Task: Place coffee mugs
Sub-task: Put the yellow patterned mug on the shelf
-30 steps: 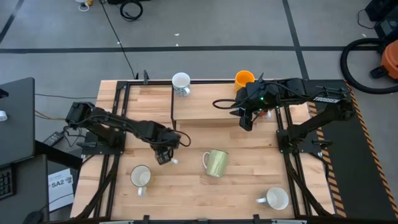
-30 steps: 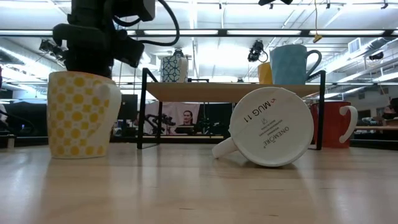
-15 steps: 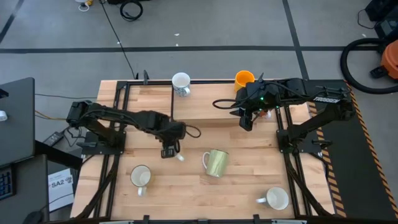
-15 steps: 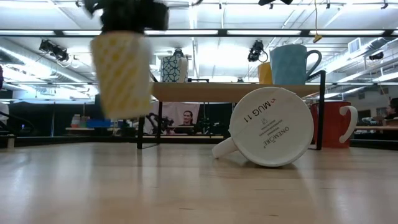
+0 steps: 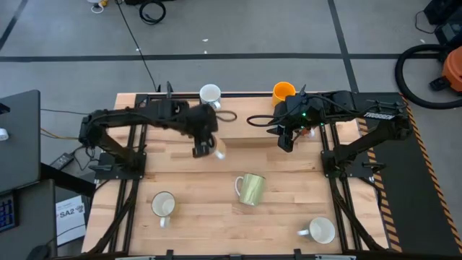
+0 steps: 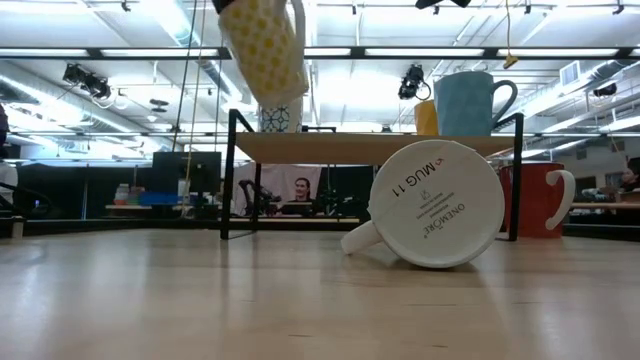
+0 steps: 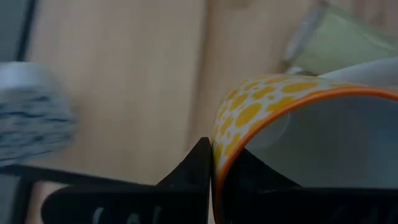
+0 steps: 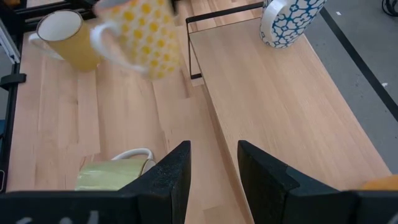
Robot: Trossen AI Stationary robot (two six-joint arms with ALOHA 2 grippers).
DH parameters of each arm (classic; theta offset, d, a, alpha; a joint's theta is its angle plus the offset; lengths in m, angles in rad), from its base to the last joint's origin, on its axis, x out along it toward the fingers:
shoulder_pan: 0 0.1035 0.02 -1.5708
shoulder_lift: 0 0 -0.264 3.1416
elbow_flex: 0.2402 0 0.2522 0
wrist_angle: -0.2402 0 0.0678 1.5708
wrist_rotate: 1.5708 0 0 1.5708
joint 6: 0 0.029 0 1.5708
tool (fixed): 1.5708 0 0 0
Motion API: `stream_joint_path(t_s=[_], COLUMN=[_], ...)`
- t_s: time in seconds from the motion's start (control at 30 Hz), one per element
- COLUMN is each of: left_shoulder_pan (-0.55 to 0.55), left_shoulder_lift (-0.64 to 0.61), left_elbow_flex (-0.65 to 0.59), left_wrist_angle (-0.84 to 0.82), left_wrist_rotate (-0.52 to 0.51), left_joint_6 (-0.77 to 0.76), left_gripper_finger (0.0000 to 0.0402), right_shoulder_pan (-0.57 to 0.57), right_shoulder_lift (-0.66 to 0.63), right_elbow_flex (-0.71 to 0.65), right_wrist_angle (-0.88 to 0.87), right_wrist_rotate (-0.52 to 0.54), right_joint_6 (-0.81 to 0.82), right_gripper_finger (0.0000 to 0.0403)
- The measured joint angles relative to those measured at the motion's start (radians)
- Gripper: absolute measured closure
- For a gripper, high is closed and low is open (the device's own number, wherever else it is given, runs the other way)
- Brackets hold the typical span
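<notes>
1. High view: the left tool (image 5: pixel 203 149) hangs over the wooden bench (image 5: pixel 216 217) just beside the raised wooden shelf (image 5: pixel 245 123), pinching a white ceramic mug with yellow dots (image 5: pixel 216 150). The right tool (image 5: pixel 285 141) waits at the shelf's other end.
2. Low view: the dotted mug (image 6: pixel 262 48) hangs tilted above shelf level.
3. Left wrist view: dark fingers (image 7: pixel 199 163) clamp its orange rim (image 7: pixel 298 99).
4. Right wrist view: the right tool's (image 8: pixel 213 163) fingers stand spread, empty.

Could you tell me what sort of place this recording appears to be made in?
Most likely a robotics lab or workshop: a wooden table framed by two mounted arms, a concrete floor with taped lines and loose cables, and monitors under rows of ceiling strip lights in the room behind.
</notes>
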Motion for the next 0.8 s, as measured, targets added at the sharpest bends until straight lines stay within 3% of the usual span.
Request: stream_joint_path(t_s=[0.47,0.8], left_shoulder_pan=[0.220,0.253], left_shoulder_lift=[0.003,0.010], left_elbow_flex=[0.027,0.028], left_wrist_angle=[-0.024,-0.057], left_wrist_rotate=[-0.047,-0.042], left_joint_6=[0.050,0.050], left_gripper_finger=[0.0367,0.0365], right_shoulder_pan=[0.000,0.000], right_shoulder_lift=[0.000,0.000], right_elbow_flex=[0.000,0.000], right_wrist_angle=[0.000,0.000], right_wrist_rotate=[0.000,0.000], right_joint_6=[0.000,0.000], right_gripper_finger=[0.0266,0.0266])
